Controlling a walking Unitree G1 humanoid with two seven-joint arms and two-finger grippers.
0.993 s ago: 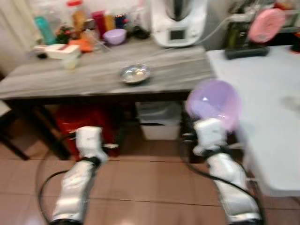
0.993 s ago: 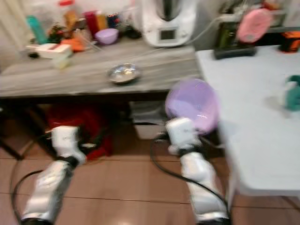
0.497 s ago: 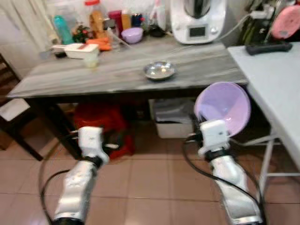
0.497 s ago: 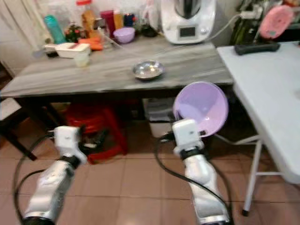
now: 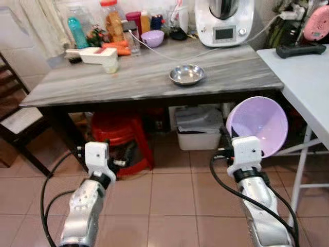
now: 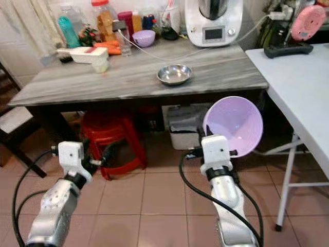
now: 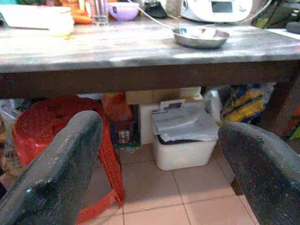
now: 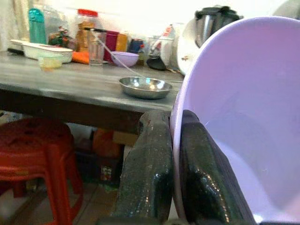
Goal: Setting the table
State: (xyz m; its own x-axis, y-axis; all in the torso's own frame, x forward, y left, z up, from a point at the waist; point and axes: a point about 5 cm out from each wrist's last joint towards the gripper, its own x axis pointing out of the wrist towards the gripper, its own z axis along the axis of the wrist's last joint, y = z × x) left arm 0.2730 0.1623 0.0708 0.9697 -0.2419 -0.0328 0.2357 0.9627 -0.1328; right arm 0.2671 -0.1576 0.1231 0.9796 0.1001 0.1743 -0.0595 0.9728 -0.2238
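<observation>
My right gripper (image 8: 172,123) is shut on the rim of a lilac plastic bowl (image 5: 258,126), one finger on each side of the wall. The bowl is tilted on its side and held below the edge of the grey table (image 5: 139,77), with its hollow facing me. A small steel bowl (image 5: 187,74) sits on that table, ahead of the held bowl. My left gripper (image 7: 157,164) is open with nothing between its fingers. It hangs low in front of the table, pointing at the white box under it.
A white table (image 5: 308,72) stands at the right. Bottles, a small purple bowl (image 5: 152,37), a white dish (image 5: 92,54) and a kitchen machine (image 5: 224,20) line the grey table's back. Under it stands a white lidded box (image 5: 199,131). A dark chair (image 5: 15,118) stands at the left.
The camera has swung left and the blur has cleared, so the grey table sits more centred and less white table shows. Both arms keep their pose, bowl still gripped.
</observation>
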